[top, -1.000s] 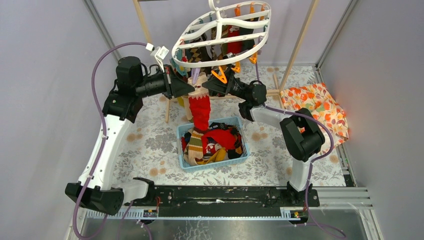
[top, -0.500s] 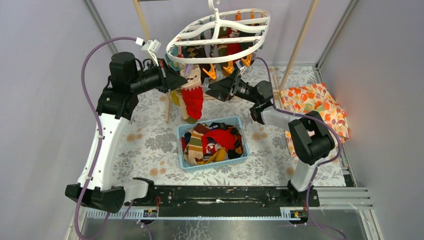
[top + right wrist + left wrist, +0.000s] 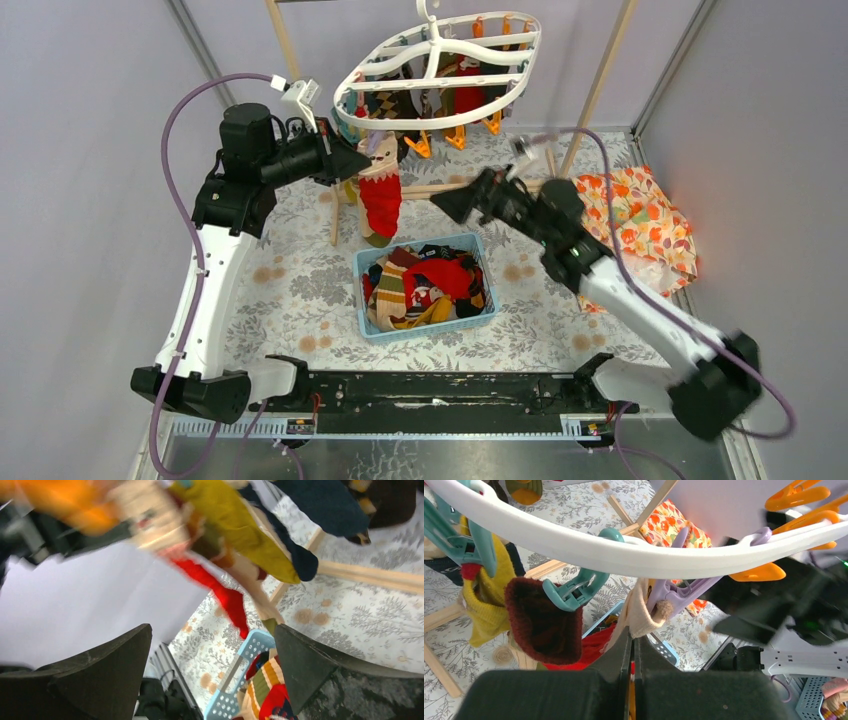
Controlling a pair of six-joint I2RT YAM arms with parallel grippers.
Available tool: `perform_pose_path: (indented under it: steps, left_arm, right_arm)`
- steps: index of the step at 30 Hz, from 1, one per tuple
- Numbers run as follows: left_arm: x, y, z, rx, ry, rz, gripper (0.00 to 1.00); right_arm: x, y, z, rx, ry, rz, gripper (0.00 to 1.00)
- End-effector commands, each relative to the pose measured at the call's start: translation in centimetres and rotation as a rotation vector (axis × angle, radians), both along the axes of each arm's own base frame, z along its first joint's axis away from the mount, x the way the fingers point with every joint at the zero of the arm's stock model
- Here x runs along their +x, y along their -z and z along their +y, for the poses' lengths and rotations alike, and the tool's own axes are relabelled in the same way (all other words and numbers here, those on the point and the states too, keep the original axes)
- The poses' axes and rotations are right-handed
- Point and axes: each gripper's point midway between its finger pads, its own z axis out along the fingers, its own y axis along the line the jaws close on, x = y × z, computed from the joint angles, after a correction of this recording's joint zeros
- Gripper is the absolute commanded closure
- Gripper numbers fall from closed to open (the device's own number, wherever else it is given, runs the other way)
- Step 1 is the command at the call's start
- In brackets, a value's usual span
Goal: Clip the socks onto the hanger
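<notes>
The hanger (image 3: 440, 75) hangs over the worktop's far edge. Under its left rim the left gripper (image 3: 633, 640) has its jaws pinching the cream cuff of a red sock (image 3: 381, 200), which a purple clip (image 3: 674, 592) appears to bite. The right gripper (image 3: 212, 630), blurred, hovers mid-worktop with jaws spread and empty, just beyond the blue basket (image 3: 432, 327) of loose socks (image 3: 425, 285).

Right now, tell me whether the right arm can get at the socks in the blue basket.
Probably yes: the right tool is open and empty near the basket, with nothing between it and the socks.
</notes>
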Motion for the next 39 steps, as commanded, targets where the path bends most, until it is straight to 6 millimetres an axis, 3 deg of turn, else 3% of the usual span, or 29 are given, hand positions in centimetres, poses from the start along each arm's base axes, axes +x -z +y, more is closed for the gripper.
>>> perform_pose_path:
  steps: [1,2,4,7,11,18,25,30,39]
  left_arm:
    - [-0.2,-1.2,0.0,-0.004,0.024,-0.037,1.0]
    - [-0.2,-1.1,-0.1,-0.01,0.033,-0.03,1.0]
    - [-0.4,-1.3,-0.4,-0.021,0.054,-0.026,1.0]
    - [-0.8,-1.7,-0.7,-0.031,0.078,-0.031,1.0]
    - [-1.0,-2.1,-0.9,-0.041,0.09,-0.031,1.0]
    - [-1.1,-2.3,-0.8,-0.042,0.083,-0.034,1.0]
    - [-1.1,-2.4,-0.7,-0.032,0.08,-0.04,1.0]
    - [-1.2,-2.5,-0.7,-0.031,0.082,-0.044,1.0]
    - [-1.3,-2.6,-0.7,-0.033,0.086,-0.045,1.0]
  right_arm:
    - [-1.7,-1.3,-6.1,-0.084,0.302,-0.237,0.0]
    - [-1.8,-1.1,-7.5,-0.068,0.372,-0.214,0.0]
    - [-3.2,-2.6,-8.1,-0.003,0.355,-0.32,0.0]
    - [-5.6,-6.0,-6.1,0.027,0.187,-0.452,0.03]
    - [-6.8,-9.1,-3.0,0.035,-0.003,-0.524,0.11]
    - [-5.4,-12.5,0.9,0.141,-0.141,-0.542,0.19]
    - [-5.1,-15.0,2.1,0.248,-0.212,-0.591,0.24]
    - [-5.2,-16.3,1.1,0.361,-0.274,-0.609,0.26]
    - [-5.6,-16.7,1.1,0.436,-0.362,-0.581,0.32]
